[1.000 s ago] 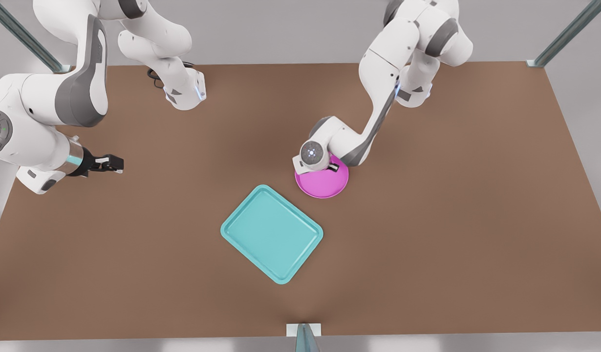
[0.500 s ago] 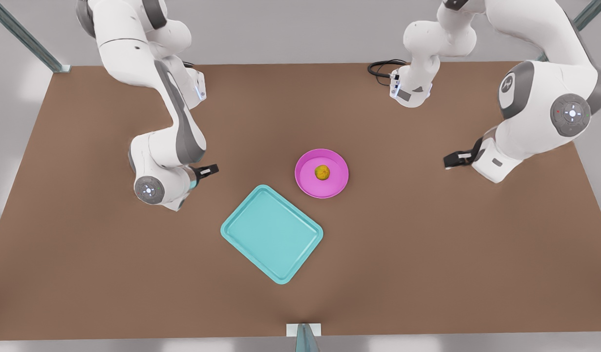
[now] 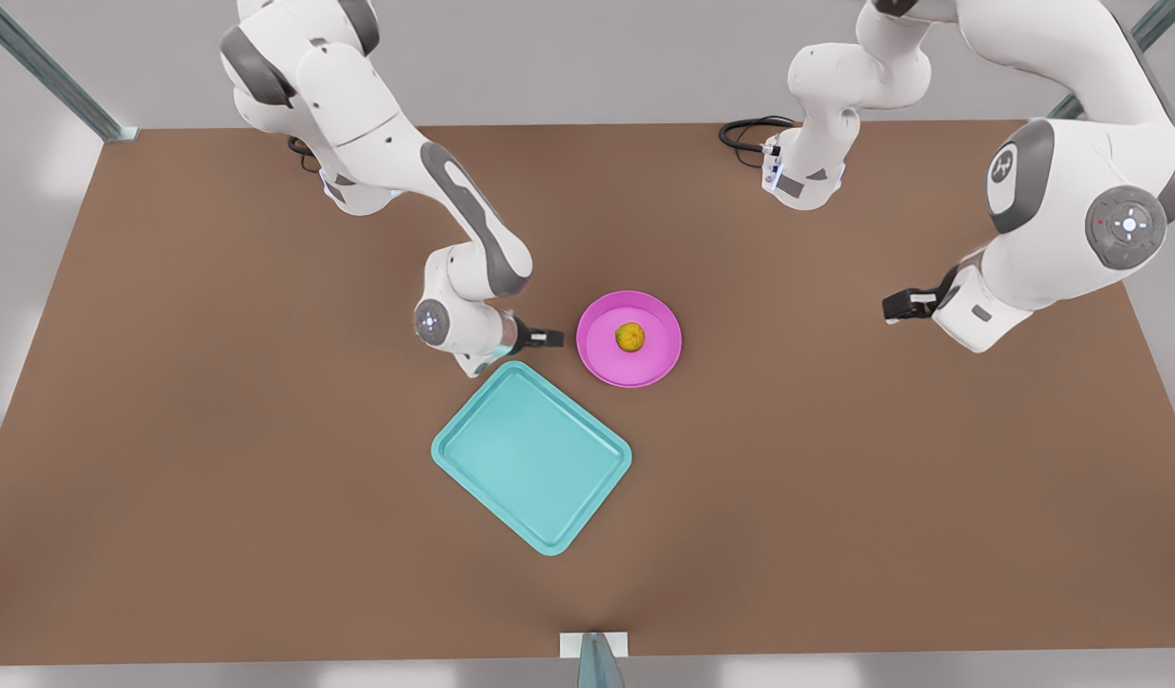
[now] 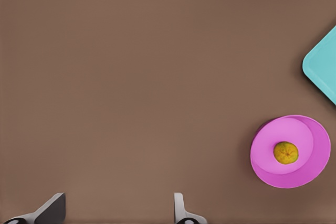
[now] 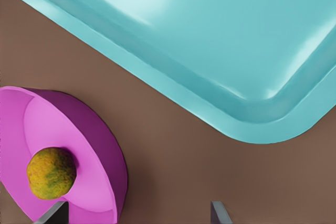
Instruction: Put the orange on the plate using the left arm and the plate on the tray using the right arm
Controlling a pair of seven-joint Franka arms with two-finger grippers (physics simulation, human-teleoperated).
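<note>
The small lumpy yellow-orange orange is seen resting at the middle of the round bright pink plate; the plate lies just beside the turquoise rectangular tray, which holds nothing, at its 1 o'clock corner. The right gripper is held close at the plate's 9 o'clock, fingers spread and empty, nearer by far. The left gripper waits well apart at 3 o'clock, fingers parted.

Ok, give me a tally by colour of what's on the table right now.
Pink: 1, the plate
Turquoise: 1, the tray
Yellow-orange: 1, the orange, sitting on the plate
Total: 3
</note>
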